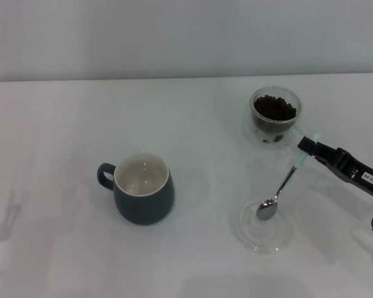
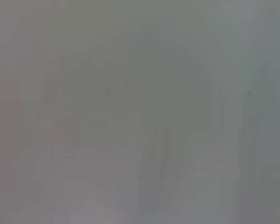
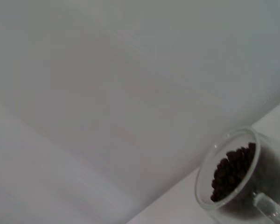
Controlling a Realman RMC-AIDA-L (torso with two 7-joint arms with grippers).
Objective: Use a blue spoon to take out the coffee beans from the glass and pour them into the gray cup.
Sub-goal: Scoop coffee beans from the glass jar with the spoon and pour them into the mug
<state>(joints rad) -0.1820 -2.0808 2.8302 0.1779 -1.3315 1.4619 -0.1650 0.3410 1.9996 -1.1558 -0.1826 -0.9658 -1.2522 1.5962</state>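
Note:
My right gripper (image 1: 306, 149) is shut on the pale blue handle of the blue spoon (image 1: 280, 191), right of centre in the head view. The spoon hangs slanted, its empty metal bowl just above the flat clear saucer (image 1: 261, 234). The glass (image 1: 275, 115) holds a heap of coffee beans (image 1: 275, 108) just behind the gripper. It also shows in the right wrist view (image 3: 238, 179), with the beans (image 3: 233, 170) inside. The gray cup (image 1: 143, 189) stands left of centre, its cream inside empty, handle to the left. The left gripper is out of view.
The white table (image 1: 62, 124) runs back to a pale wall. The left wrist view shows only a blank grey surface. The right arm's black body (image 1: 354, 171) reaches in from the right edge.

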